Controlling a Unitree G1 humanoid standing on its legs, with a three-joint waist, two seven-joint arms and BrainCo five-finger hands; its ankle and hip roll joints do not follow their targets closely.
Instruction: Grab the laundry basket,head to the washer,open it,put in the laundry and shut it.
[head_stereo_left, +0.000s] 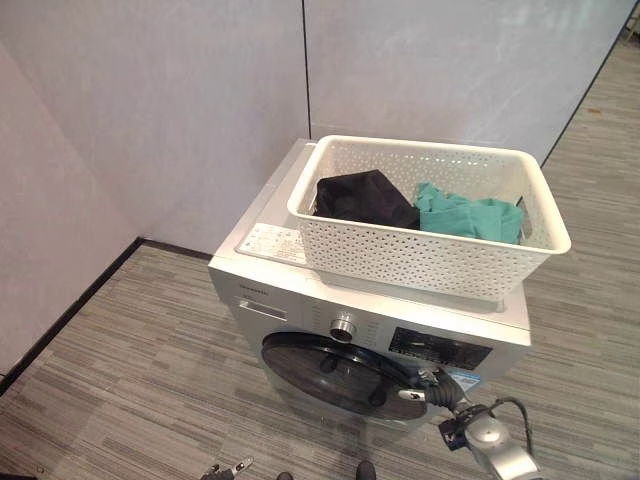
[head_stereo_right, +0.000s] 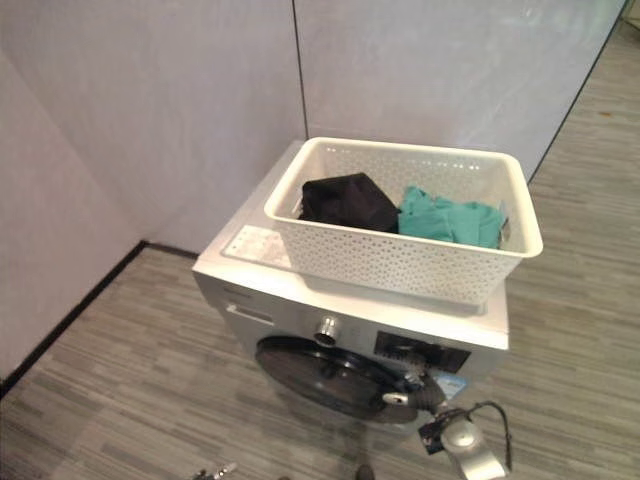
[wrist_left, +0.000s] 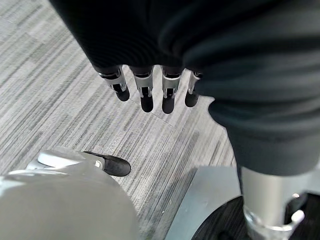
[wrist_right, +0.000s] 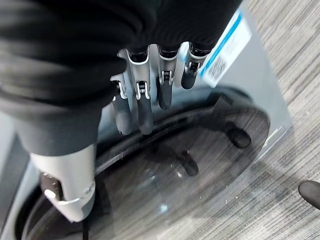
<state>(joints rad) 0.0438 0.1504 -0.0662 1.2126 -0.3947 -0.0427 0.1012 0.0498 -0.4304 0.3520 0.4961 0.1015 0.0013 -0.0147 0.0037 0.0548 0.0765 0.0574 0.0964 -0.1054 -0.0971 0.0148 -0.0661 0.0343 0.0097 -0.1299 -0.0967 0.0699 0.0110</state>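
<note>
Our right hand at the washer door, laundry basket resting on top.

We see the washer (head_stereo_left: 300, 290) standing by the wall (head_stereo_left: 180, 110), its round dark door (head_stereo_left: 335, 370) shut. The white laundry basket (head_stereo_left: 400, 255) sits on its lid, holding a black garment (head_stereo_left: 365, 197) beside a teal garment (head_stereo_left: 465, 215). Our right hand (wrist_right: 145, 95) reaches the door's rim, fingers extended and relaxed. Our left hand (wrist_left: 150, 90) hangs over the floor (wrist_left: 60, 100), fingers straight, holding nothing.
</note>
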